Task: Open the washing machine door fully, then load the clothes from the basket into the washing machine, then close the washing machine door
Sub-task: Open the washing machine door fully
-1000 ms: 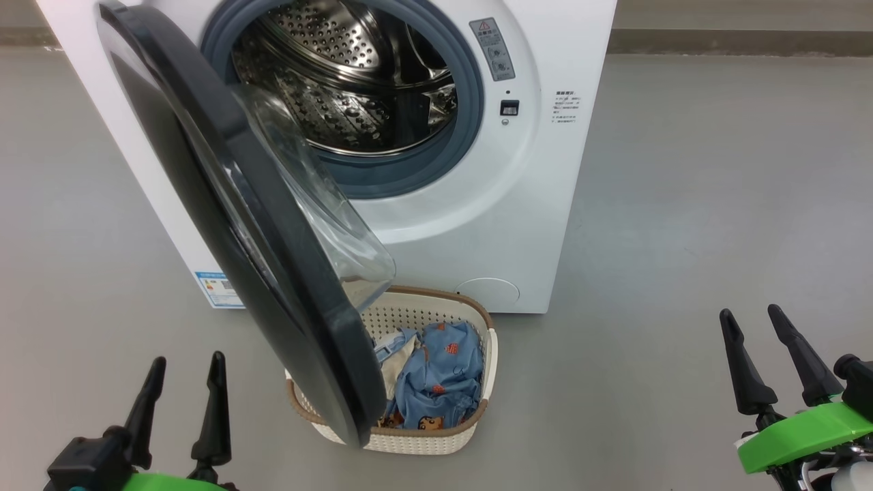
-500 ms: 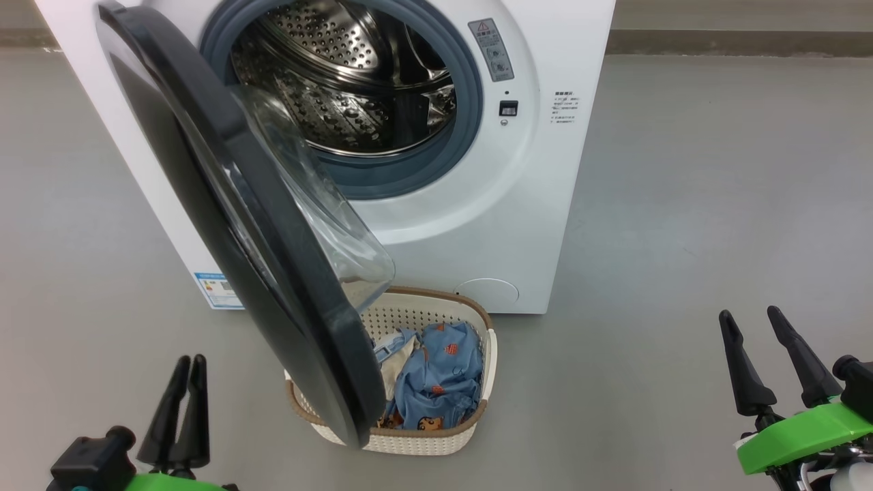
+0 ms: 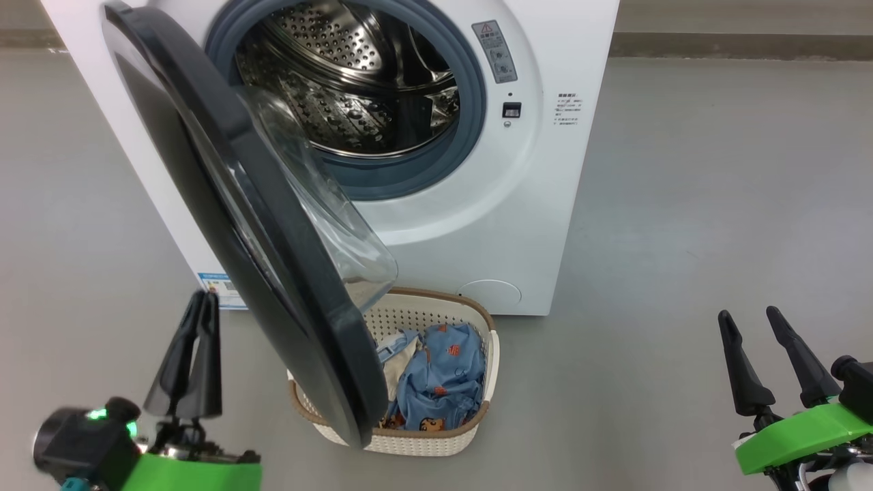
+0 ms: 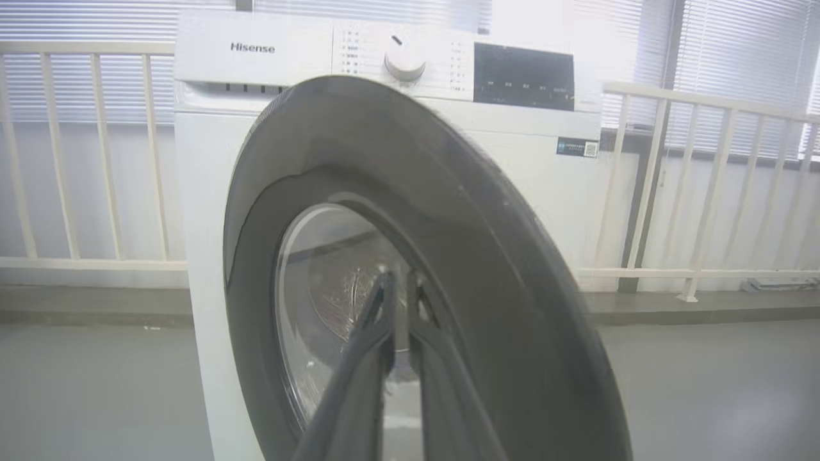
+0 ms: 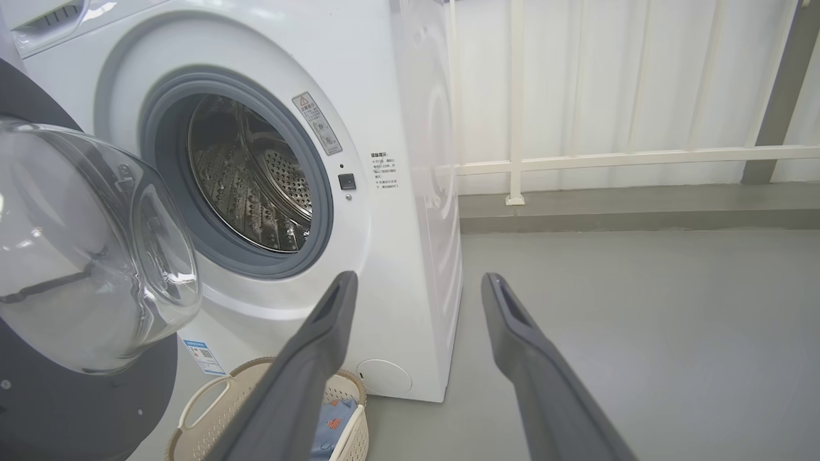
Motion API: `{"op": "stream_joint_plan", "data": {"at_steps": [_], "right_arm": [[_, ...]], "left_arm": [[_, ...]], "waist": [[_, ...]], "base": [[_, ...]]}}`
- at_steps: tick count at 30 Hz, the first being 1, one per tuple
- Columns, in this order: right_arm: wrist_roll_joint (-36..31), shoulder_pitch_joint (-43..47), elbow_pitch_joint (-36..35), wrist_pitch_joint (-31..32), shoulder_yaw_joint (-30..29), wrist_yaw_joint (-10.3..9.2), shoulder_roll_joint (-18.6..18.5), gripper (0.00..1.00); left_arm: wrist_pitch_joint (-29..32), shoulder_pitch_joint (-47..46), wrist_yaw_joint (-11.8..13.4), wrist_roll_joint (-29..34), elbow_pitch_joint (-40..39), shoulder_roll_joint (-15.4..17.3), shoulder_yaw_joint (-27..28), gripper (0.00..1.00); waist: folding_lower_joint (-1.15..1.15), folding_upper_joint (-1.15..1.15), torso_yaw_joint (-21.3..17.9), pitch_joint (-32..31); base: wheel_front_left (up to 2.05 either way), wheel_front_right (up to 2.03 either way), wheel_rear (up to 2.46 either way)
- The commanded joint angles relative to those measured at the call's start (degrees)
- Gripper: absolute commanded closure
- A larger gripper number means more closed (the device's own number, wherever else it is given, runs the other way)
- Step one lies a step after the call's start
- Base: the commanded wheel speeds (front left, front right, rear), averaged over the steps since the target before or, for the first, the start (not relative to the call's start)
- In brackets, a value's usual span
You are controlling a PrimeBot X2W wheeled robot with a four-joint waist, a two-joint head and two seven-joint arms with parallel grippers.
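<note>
Head view: the washing machine point(image 3: 545, 204) is seen on the floor point(image 3: 682, 204), with the washing machine door point(image 3: 225, 204) swung partway out. The drum point(image 3: 341, 88) is seen with nothing in it. The basket point(image 3: 436, 296) is set on the floor at the foot of the machine front, and the clothes point(image 3: 440, 382) are piled inside it. The basket's left part is covered by the door's lower edge. The left gripper point(image 3: 204, 300) is held just left of the door's outer face, fingers pressed together with nothing between them. The right gripper point(image 3: 748, 315) is parked at the lower right, fingers apart, well clear of everything. Open floor is left on the machine's right side.

Left wrist view: the door's point(image 4: 480, 224) outer face is seen close ahead of the left gripper point(image 4: 400, 282); whether it is touched cannot be told. The control knob point(image 4: 405, 61) and a railing point(image 4: 672, 179) behind are shown here.

Right wrist view: the drum point(image 5: 250, 186) is seen clear through the opening, up and to the left of the right gripper's point(image 5: 419, 282) spread fingers. The door's glass bowl point(image 5: 83, 256) is seen bulging inward above the basket point(image 5: 211, 410), where a bit of the clothes point(image 5: 330, 426) is seen.
</note>
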Motion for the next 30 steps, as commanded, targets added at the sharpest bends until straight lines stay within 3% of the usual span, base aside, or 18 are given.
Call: {"op": "stream_joint_plan", "data": {"at_steps": [1, 6, 12, 19, 30], "right_arm": [[-0.83, -1.03, -1.27, -0.72, 0.43, 0.26, -1.33, 0.0], [-0.83, -1.05, -1.45, -0.73, 0.53, 0.26, -1.1, 0.0], [-0.85, -1.31, -1.31, -0.73, 1.05, 0.26, -0.67, 0.0], [-0.64, -1.9, -1.06, -0.75, 1.92, 0.26, -0.5, 0.0], [-0.51, -3.22, -0.27, -0.76, 2.57, 0.26, -0.21, 0.0]], "left_arm": [[-0.39, -3.64, 0.36, 1.22, -4.23, 1.11, 1.44, 1.0], [1.36, -4.4, -0.6, 2.46, -14.42, 0.68, -2.39, 1.0], [5.37, -4.56, -2.45, 1.65, -17.82, -1.42, -8.9, 1.0], [7.28, -4.85, -3.55, -0.24, -13.56, -3.54, -12.98, 1.0], [6.58, -6.35, -4.54, -2.15, -4.34, -4.24, -14.0, 1.0]], "waist": [[0.0, 0.0, 0.06, 0.02], [0.0, 0.0, 0.1, 0.22], [0.0, 0.0, -0.18, 0.56], [0.0, 0.0, -1.26, 1.76], [0.0, 0.0, -3.11, 3.65]], "base": [[0.0, 0.0, 0.0], [0.0, 0.0, 0.0], [0.0, 0.0, 0.0], [0.0, 0.0, 0.0], [0.0, 0.0, 0.0]]}}
